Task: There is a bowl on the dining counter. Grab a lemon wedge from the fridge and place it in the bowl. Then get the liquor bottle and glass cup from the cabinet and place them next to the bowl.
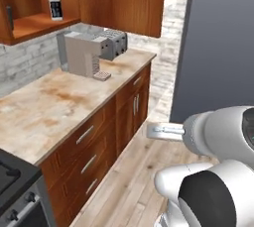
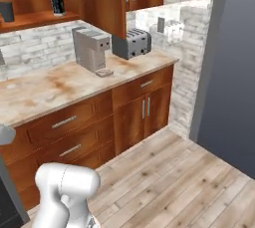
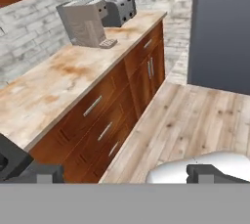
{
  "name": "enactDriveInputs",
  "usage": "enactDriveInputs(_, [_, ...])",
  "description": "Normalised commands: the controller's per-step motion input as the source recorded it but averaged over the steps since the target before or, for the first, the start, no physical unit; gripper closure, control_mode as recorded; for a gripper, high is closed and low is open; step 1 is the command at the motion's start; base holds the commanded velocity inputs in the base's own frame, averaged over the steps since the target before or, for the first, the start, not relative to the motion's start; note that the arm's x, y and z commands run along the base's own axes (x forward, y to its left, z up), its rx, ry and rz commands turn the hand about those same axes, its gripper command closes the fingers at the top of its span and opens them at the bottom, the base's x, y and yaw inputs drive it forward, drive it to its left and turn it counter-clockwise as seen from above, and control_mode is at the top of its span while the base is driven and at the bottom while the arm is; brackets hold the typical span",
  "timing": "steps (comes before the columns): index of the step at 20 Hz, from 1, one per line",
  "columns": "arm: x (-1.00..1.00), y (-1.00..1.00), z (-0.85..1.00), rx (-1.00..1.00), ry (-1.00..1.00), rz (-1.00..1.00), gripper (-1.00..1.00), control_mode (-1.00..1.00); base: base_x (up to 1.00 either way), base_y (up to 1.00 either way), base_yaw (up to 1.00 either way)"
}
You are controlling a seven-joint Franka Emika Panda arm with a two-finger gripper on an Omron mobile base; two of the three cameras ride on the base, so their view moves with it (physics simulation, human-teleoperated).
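The first step, fetching the lemon wedge, looks barely begun: the pincer (image 3: pixel 124 171) is spread wide and holds nothing, its two dark tips low at the bottom corners of the hand view. The fridge (image 1: pixel 218 42), a tall grey slab filling the right of the left base view, is shut, so the wedge inside is hidden; neither bowl nor dining counter can be made out here. The liquor bottle (image 1: pixel 55 3) stands upright on an open wooden shelf (image 1: pixel 42 24) at the upper left; whether the dark thing beside it is the glass cup I cannot tell. Next the arm likely has to face the fridge and find its door edge or handle. The wood floor (image 2: pixel 189 182) between the fridge and the counter (image 1: pixel 64 99) lies open, but the counter's front edge and drawer handles run close on the left, and the coffee machine (image 1: pixel 83 52) and toaster (image 2: pixel 132 43) sit at its far end.
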Motion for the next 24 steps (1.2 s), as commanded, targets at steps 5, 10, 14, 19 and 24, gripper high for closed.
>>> enactDriveInputs(5, [0.00, 0.00, 0.00, 0.00, 0.00, 0.00, -1.00, 1.00, 1.00, 0.02, 0.45])
enactDriveInputs(10, [0.00, 0.00, 0.00, 0.00, 0.00, 0.00, -1.00, 1.00, 0.51, 0.01, 0.50])
enactDriveInputs(14, [0.00, 0.00, 0.00, 0.00, 0.00, 0.00, -1.00, 1.00, 0.23, 0.00, 0.52])
enactDriveInputs(19, [0.00, 0.00, 0.00, 0.00, 0.00, 0.00, -1.00, 1.00, 0.44, -0.07, 0.50])
enactDriveInputs(24, [0.00, 0.00, 0.00, 0.00, 0.00, 0.00, -1.00, 1.00, 0.38, -0.42, 0.36])
